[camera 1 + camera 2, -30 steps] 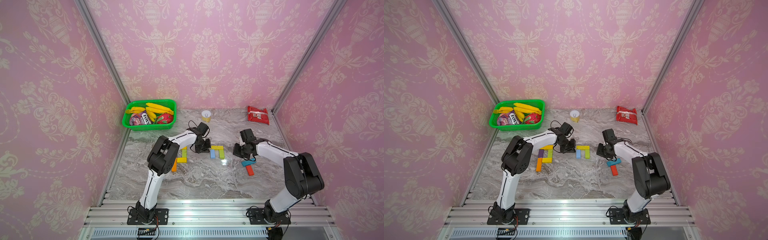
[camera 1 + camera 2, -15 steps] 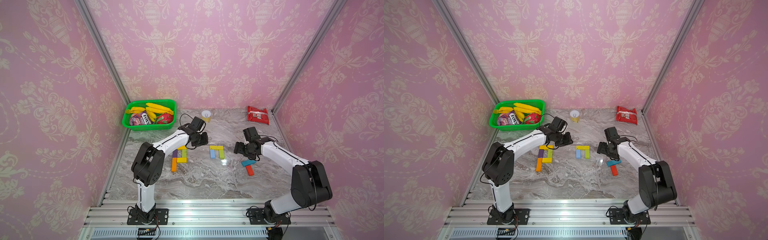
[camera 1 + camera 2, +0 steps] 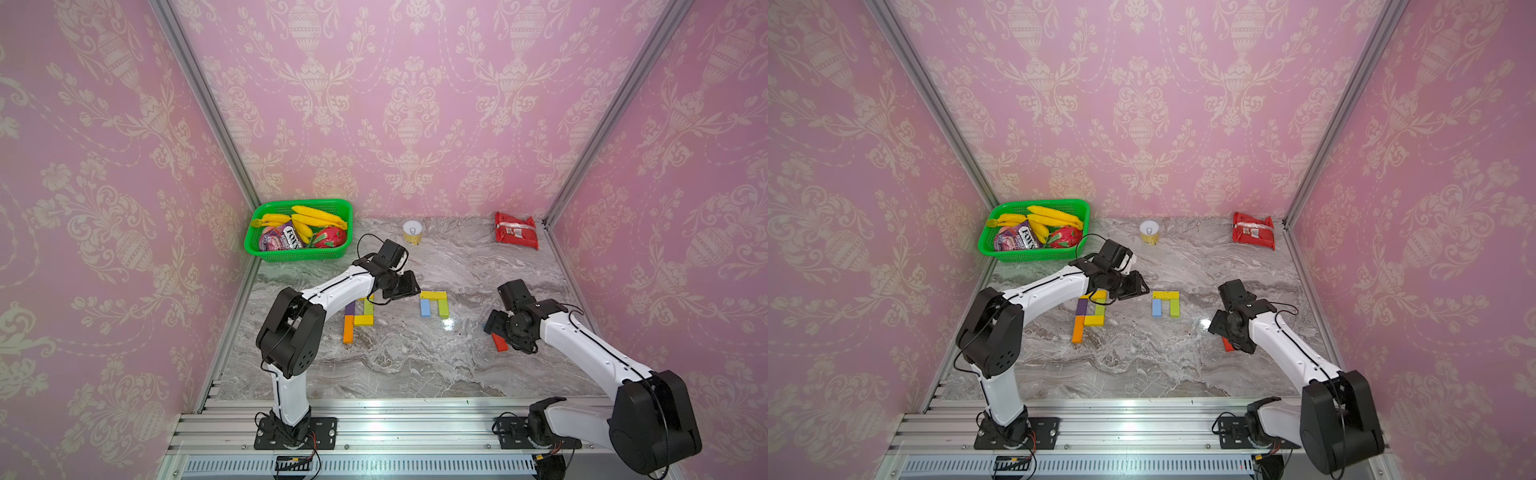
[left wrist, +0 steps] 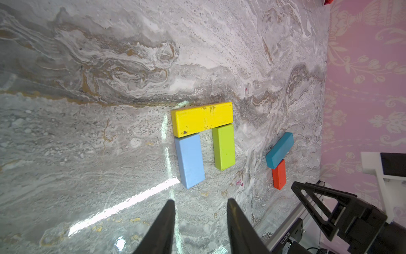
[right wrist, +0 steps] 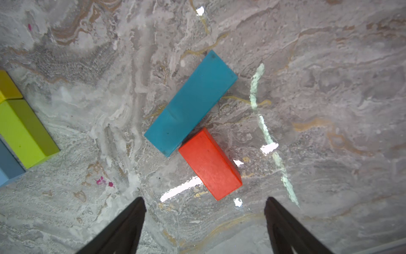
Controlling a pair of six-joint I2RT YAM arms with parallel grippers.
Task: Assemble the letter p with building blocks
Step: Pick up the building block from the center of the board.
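table [image 3: 415, 365]: grey marble top, glossy, with bright glare patches near the right arm's work spot.
right gripper [image 5: 205, 199]: near right; jaws spread wide, empty, poised just above the red block [image 5: 209, 163].
red block: flat on the table at near right, one end touching the teal block [image 5: 191, 103]; teal block slantwise, just beyond.
risk, right side: closing on the red block likely to nudge or drag the touching teal block; skewed grip likely unless squared to the long sides.
letter group: left of centre. Orange block [image 3: 348, 328] and purple block [image 3: 350, 307] end to end as stem. Lower yellow block [image 3: 363, 320], lime block [image 3: 1100, 308] and upper yellow block [image 3: 1096, 295] as bowl. Judged to read as a p already.
risk, left side: low sweep of the arm likely to knock the bowl out of line; further blocks likely to spoil the shape.
spare group: centre, apart from the letter group; yellow bar [image 4: 202, 119] laid across the far ends of light blue block [image 4: 190, 160] and lime green block [image 4: 224, 146].
left gripper [image 4: 200, 200]: jaws parted, nothing between; hanging just beyond the far right corner of the letter group, partly hiding the upper yellow block in both top views.
green basket [image 3: 299, 254]: far left; purple packet [image 3: 1017, 240] inside, lettered "FOX'S".
can [image 3: 412, 232]: far centre, yellow; no legible label.
red snack packet [image 3: 515, 230]: far right; print too small to read.
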